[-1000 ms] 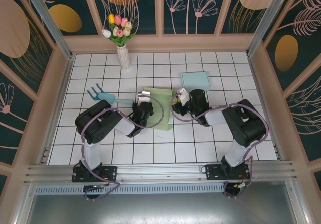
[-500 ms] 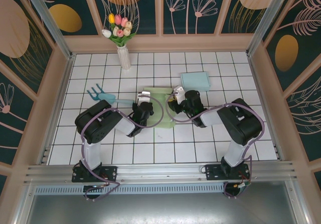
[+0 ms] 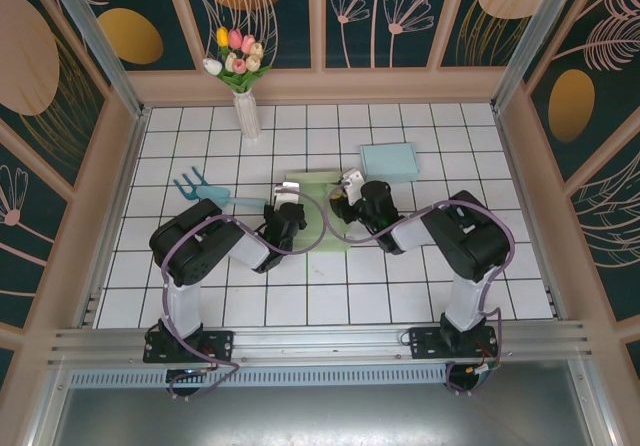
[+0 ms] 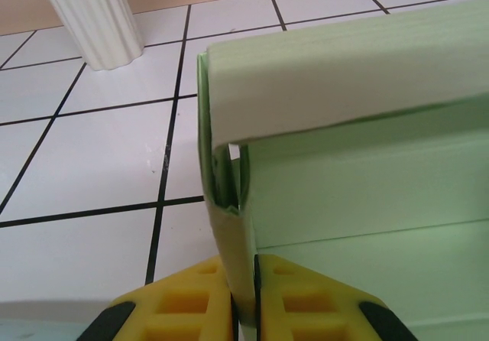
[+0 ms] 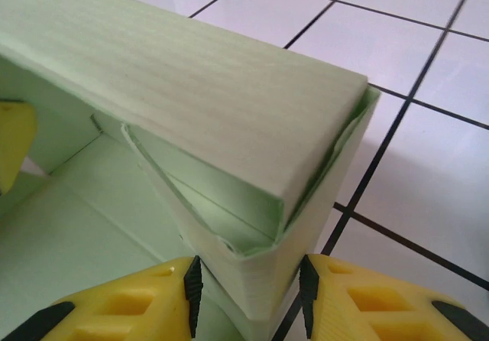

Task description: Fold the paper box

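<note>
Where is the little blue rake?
In the top view, the blue rake lies on the left side of the tiled table, left of the green paper box and nearer than the white flower vase.

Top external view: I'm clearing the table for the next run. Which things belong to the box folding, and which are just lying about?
In the job: green paper box, left tool and right tool, both clamped on it.
Lying about: light blue box, teal garden fork, vase of tulips.

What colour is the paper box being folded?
The paper box is pale green, clearest in the right wrist view.
</note>
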Robot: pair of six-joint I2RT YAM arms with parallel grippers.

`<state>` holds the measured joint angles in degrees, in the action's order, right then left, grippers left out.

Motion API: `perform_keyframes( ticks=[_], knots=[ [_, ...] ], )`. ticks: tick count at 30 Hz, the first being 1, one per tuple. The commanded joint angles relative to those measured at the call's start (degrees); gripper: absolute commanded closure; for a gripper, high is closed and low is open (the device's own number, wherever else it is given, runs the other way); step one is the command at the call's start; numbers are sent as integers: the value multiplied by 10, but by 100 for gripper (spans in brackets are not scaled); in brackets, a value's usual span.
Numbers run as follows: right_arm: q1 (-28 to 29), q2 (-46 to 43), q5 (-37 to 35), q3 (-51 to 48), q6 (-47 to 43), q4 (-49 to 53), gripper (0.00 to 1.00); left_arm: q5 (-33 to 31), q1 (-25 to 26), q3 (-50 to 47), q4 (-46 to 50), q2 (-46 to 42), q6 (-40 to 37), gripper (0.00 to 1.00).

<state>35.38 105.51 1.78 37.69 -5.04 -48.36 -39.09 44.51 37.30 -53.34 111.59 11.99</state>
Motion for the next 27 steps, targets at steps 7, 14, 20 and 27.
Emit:
perform_keyframes(
  ticks=[7, 14, 20, 27],
  knots=[
    [32, 38, -140, 22, 74, -78, 60, 25, 6, 7, 31, 19, -11, 86],
    [53, 62, -252, 36, 108, -93, 65, 14, 5, 15, 44, 22, -1, 86],
    [71, 93, -360, 81, 139, -44, 66, 2, 6, 21, 53, 24, 6, 85],
    [61, 90, -447, 84, 205, 7, 74, -5, 6, 27, 61, 25, 11, 85]
  ],
)
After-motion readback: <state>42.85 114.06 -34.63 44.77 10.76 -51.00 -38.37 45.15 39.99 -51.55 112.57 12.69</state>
